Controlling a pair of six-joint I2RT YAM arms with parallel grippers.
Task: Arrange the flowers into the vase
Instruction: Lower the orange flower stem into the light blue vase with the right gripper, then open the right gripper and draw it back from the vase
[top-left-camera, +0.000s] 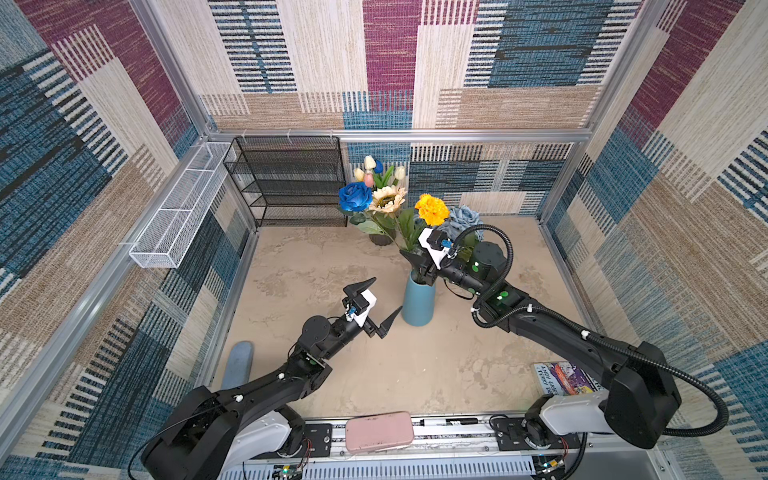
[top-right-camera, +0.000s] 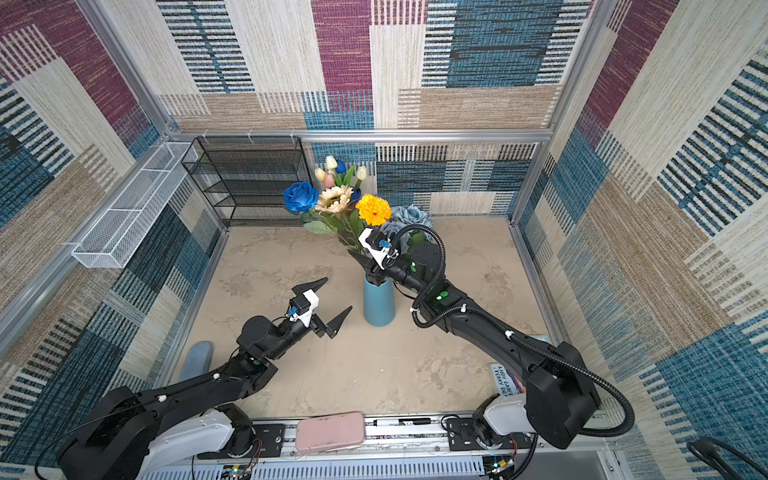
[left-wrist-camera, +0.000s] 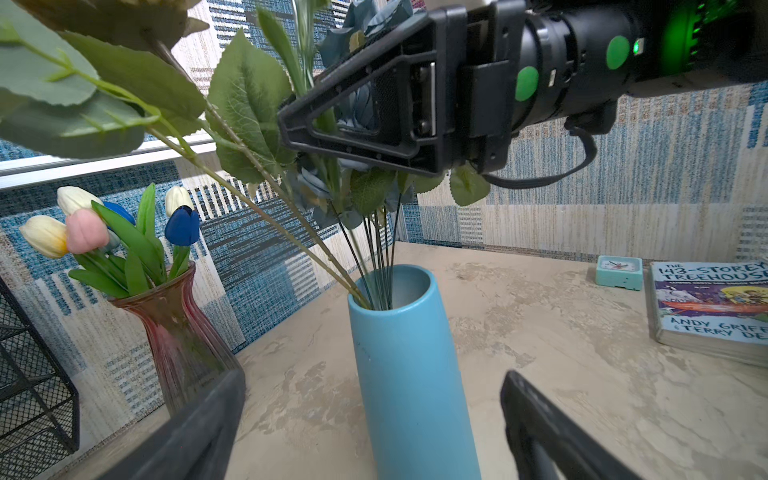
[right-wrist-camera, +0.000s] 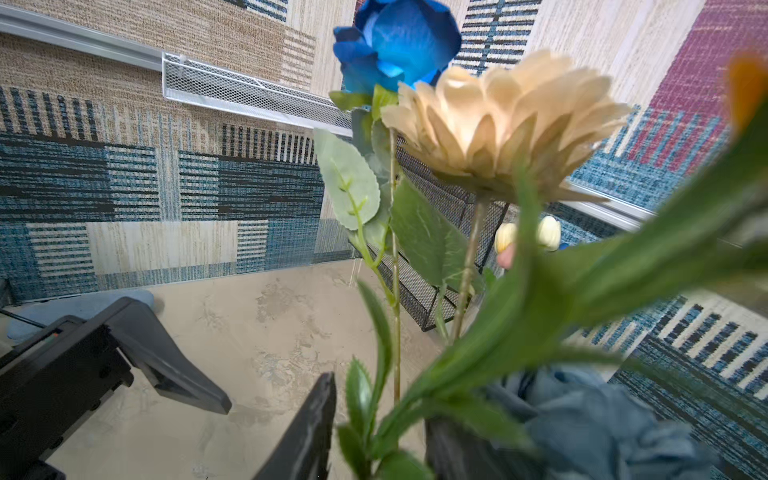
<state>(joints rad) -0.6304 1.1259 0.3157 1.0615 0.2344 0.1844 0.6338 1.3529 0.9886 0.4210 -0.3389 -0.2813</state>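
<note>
The blue vase (top-left-camera: 419, 301) (left-wrist-camera: 409, 374) stands mid-table. In it lean a blue rose (top-left-camera: 355, 197), a cream sunflower (top-left-camera: 387, 199), an orange pompom bloom (top-left-camera: 432, 209) and a dusty-blue rose bunch (top-left-camera: 463, 220). Small tulips (left-wrist-camera: 83, 232) sit in a red glass vase (left-wrist-camera: 178, 332) behind. My right gripper (top-left-camera: 415, 262) (right-wrist-camera: 380, 399) hovers just above the blue vase's mouth, jaws apart, with green stems loose between them. Just left of the vase my left gripper (top-left-camera: 386, 295) (left-wrist-camera: 372, 376) is wide open and holds nothing.
A black mesh shelf (top-left-camera: 291, 183) and a white wire basket (top-left-camera: 178, 208) line the back left. A book (left-wrist-camera: 710, 307) and a teal clock (left-wrist-camera: 619, 272) lie at the right. A pink case (top-left-camera: 379, 430) rests on the front rail, a blue-grey pad (top-left-camera: 237, 365) at front left.
</note>
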